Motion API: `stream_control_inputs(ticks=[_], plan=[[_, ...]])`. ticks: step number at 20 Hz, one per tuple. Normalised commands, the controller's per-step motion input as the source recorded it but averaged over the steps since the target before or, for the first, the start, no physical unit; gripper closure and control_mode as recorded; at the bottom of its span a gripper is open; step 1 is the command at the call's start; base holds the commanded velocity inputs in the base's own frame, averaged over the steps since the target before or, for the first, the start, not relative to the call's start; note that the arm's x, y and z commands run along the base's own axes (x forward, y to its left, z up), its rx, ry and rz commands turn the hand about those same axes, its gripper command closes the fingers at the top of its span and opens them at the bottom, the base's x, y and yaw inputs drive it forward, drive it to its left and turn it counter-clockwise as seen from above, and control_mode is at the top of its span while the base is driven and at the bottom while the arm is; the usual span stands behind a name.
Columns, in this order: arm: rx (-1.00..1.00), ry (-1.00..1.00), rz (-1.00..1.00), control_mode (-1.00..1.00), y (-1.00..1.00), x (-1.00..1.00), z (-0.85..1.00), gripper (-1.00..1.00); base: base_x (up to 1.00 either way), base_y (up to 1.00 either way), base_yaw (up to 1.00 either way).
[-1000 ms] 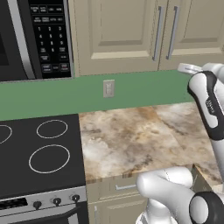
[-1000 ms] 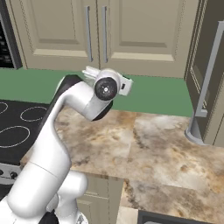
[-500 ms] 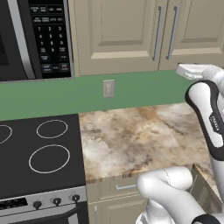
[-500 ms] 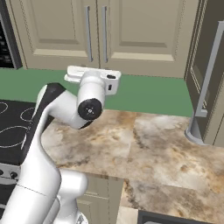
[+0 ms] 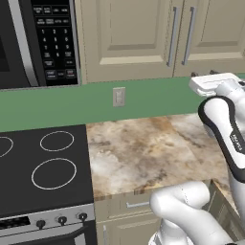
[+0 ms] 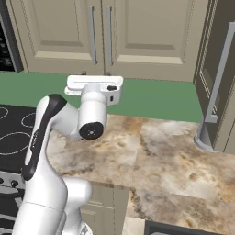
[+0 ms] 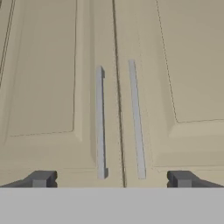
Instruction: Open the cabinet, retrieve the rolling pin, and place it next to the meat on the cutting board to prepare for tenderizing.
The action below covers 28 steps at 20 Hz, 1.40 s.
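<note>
Your gripper (image 7: 110, 179) wide apart and empty, facing the closed cabinet (image 7: 48, 87) and its two bar handles (image 7: 100, 122).

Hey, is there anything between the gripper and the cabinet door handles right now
Nothing visible stands in the way. In the hand view the open gripper looks straight at the closed cabinet, with the left handle and right handle framed between its fingertips. Only open space shows between them.

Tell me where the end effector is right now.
In the hand view the end effector faces the shut cabinet, its open fingertips straddling the two bar handles; the right base view shows it just below the doors.
</note>
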Motion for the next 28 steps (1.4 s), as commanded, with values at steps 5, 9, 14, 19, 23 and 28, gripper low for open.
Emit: stream_control_inputs(ticks=[5,9,14,19,23,28], plan=[[-0.08,-0.03,-0.03,-1.0,0.21,0.34,0.04,-1.0,0.0,0.0,0.0],[-0.06,-0.05,-0.07,-1.0,0.16,0.37,0.06,-1.0,0.0,0.0,0.0],[-0.04,-0.05,-0.07,-1.0,-0.03,0.25,0.05,-1.0,0.0,0.0,0.0],[-0.06,-0.02,-0.08,-1.0,-0.11,0.04,0.05,-1.0,0.0,0.0,0.0],[-0.02,0.0,-0.05,-1.0,-0.1,0.11,0.14,-1.0,0.0,0.0,0.0],[0.0,0.0,-0.01,-1.0,-0.1,0.19,0.21,-1.0,0.0,0.0,0.0]])
